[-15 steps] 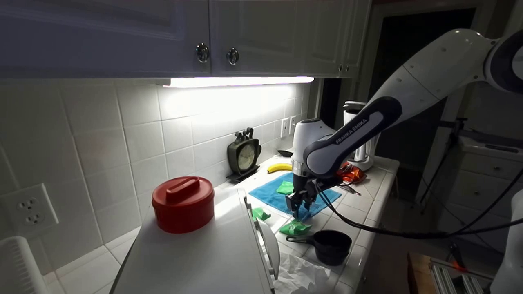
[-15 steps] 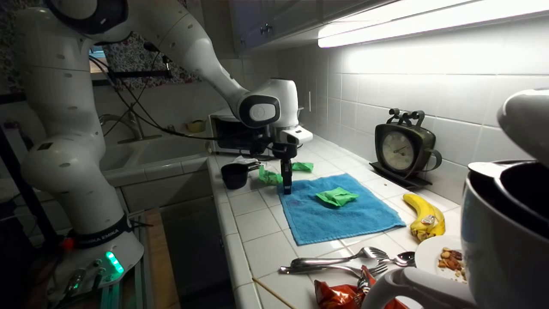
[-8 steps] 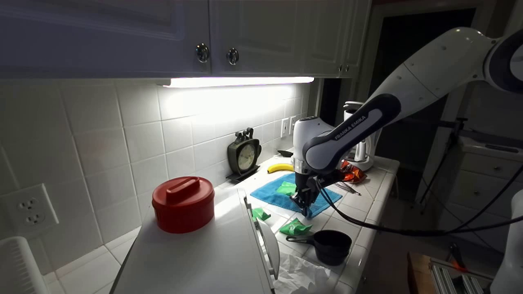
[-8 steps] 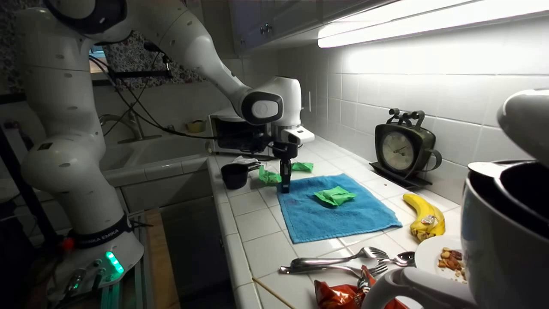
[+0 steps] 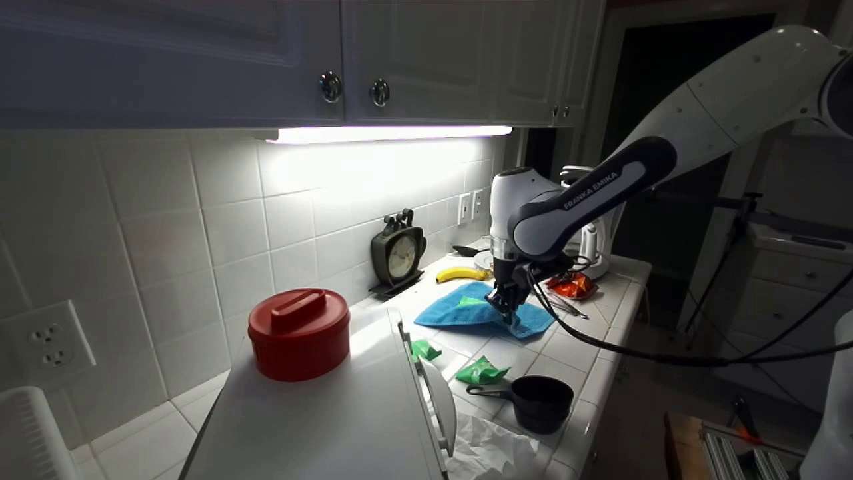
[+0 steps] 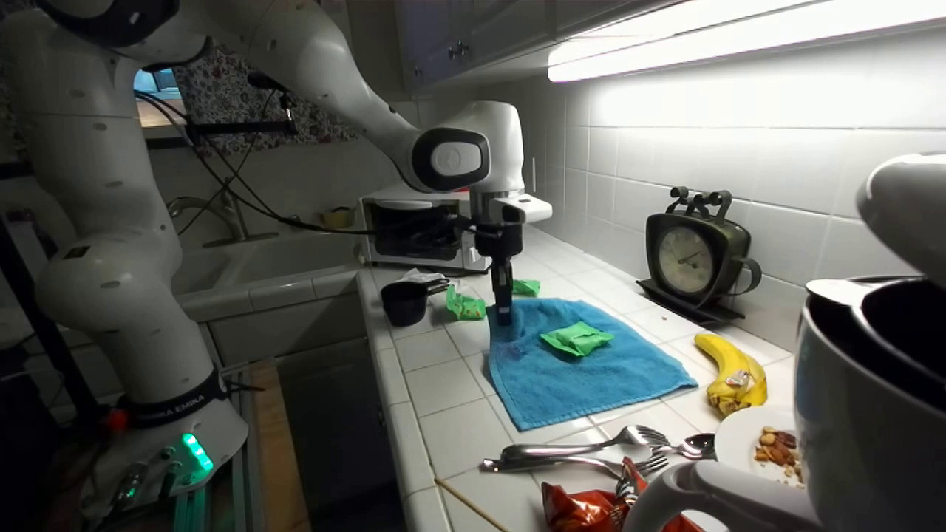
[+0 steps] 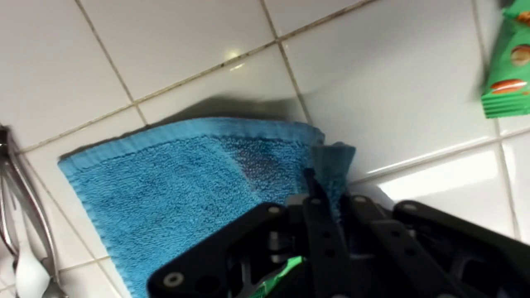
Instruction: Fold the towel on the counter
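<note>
Under wall cabinets [image 5: 286, 63], a tube light [image 5: 393, 134] glares on the tiled backsplash [image 5: 233, 233]; past the sink [image 6: 310, 255] there, a floral curtain [image 6: 222, 90] hangs.

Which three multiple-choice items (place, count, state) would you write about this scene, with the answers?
1. Where is the red container? A) in the sink; B) on the toaster oven; C) on the plate.
2. How many green packets show? A) three; B) one; C) six.
3. The gripper is: A) wide open; B) out of view; C) shut on the towel.
1 B: an exterior view shows it resting there. 2 A: one on the towel, two off it. 3 C: the wrist view shows the towel pinched.
</note>
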Controlling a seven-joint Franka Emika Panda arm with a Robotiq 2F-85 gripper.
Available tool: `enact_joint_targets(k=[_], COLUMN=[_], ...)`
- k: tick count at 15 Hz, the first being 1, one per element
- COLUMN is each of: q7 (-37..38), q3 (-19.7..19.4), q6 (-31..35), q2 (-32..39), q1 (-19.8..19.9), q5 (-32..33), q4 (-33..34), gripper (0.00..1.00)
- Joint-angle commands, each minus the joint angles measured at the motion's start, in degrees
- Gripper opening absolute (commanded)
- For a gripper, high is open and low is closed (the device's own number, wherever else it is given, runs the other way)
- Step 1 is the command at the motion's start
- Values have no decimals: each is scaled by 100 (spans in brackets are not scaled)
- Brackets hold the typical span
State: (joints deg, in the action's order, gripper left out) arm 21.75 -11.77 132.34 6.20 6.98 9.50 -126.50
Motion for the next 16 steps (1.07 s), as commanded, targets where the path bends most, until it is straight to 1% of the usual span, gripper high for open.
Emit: enact_joint_targets(k=[1, 7, 13, 16], q7=[339, 553, 635, 821], q3=[-89, -195, -336, -448], q6=[-58, 113, 277, 327], q2=[-172, 14, 234, 380], q1=[70, 203, 303, 306], q5=[537, 999, 1150, 1270], q4=[88, 379, 613, 745], gripper=[6, 5, 5, 5])
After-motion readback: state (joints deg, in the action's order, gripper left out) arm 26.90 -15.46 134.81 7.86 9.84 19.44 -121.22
